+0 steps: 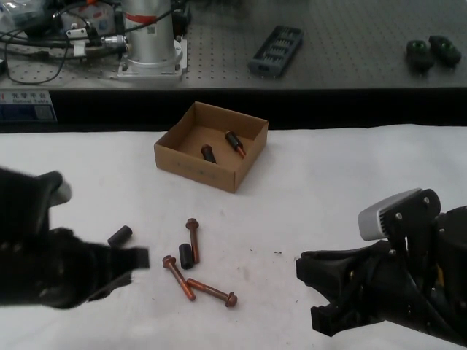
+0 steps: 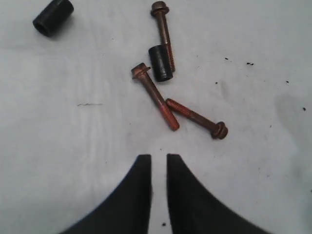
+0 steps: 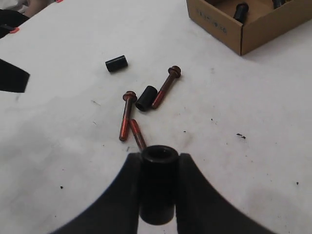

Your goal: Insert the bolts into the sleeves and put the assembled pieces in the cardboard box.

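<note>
Layout on the bench [image 1: 343, 189], high view. The cardboard box [image 1: 191, 169] stands at 12 o'clock from a cluster of three bolts [image 1: 179, 277] lying flat on the white surface, and it holds two assembled pieces [image 1: 208, 153]. One loose sleeve [image 1: 187, 255] lies within the cluster, just beside the bolt nearest the box. A second sleeve [image 1: 120, 235] lies apart at 10 o'clock from the cluster. The left tool [image 2: 158, 163] sits at 9 o'clock from the bolts, with its fingers almost together, a thin gap between them and nothing held. The right tool [image 3: 158, 161], at 4 o'clock from the bolts, is clamped on a third sleeve [image 3: 157, 195], whose open end is visible.
</note>
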Robot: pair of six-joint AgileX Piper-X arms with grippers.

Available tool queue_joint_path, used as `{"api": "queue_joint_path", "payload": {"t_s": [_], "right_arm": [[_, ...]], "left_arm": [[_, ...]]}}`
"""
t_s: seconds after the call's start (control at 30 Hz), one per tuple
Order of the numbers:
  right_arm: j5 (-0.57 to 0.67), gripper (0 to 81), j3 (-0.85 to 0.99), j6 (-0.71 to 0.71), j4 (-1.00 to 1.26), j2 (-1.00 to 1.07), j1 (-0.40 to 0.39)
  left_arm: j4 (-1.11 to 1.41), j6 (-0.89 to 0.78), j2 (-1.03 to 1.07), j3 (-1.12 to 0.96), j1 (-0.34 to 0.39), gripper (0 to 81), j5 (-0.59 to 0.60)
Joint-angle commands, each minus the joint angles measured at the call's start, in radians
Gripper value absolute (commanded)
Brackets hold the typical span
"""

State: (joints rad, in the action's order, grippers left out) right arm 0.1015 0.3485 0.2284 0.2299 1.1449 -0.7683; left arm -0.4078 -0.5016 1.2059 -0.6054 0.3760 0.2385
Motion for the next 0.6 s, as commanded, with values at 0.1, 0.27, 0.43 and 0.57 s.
{"api": "queue_joint_path", "payload": {"t_s": [0.1,0.27,0.43,0.57], "right_arm": [[0.000,6.4,0.003,-0.005,0.016,-0.012,-0.002],[-0.003,6.4,0.003,-0.005,0.016,-0.012,-0.002],[-0.003,6.4,0.003,-0.005,0.019,-0.012,-0.002],[-0.003,6.4,0.003,-0.007,0.020,-0.012,-0.002]], "left_arm": [[0.005,-0.153,0.179,-0.123,0.000,47.2,0.018],[0.056,-0.226,0.283,-0.163,0.004,39.3,0.032],[0.156,-0.291,0.349,-0.162,0.026,37.6,0.036],[0.217,-0.325,0.395,-0.162,0.048,37.6,0.025]]}}
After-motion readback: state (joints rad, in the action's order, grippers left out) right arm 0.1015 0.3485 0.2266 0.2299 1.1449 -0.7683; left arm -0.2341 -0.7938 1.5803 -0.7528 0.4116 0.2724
